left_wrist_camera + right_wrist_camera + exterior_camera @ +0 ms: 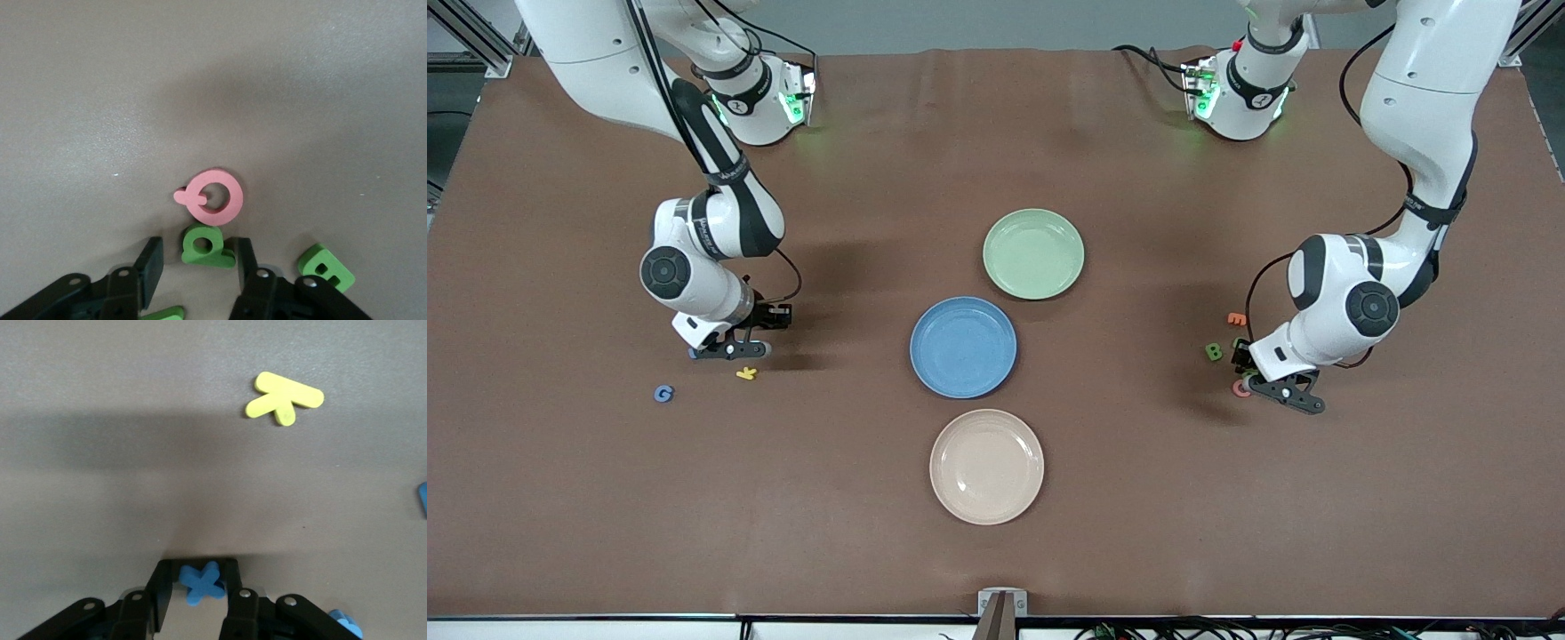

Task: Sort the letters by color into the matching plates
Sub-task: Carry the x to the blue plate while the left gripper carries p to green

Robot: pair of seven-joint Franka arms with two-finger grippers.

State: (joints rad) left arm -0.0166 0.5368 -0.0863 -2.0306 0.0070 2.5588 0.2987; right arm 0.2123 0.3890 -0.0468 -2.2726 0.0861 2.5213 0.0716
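My right gripper (pixel 729 349) is down at the table toward the right arm's end, closing on a blue X-shaped letter (pixel 202 582) that lies between its two fingers (pixel 162 577). A yellow letter (pixel 746 373) and a blue G (pixel 663 393) lie close by, nearer the front camera. My left gripper (pixel 1285 396) is low over a cluster of letters at the left arm's end. It stands open around a green letter (pixel 207 245), with a gap at one finger. A pink letter (pixel 215 197) touches that green one. The blue plate (pixel 963 347) and green plate (pixel 1033 253) sit mid-table, with nothing in them.
A cream plate (pixel 986 466) lies nearest the front camera. A green B (pixel 1214 352) and an orange letter (pixel 1236 318) lie beside the left gripper. Two more green letters (pixel 327 268) and two more blue pieces (pixel 347 623) show in the wrist views.
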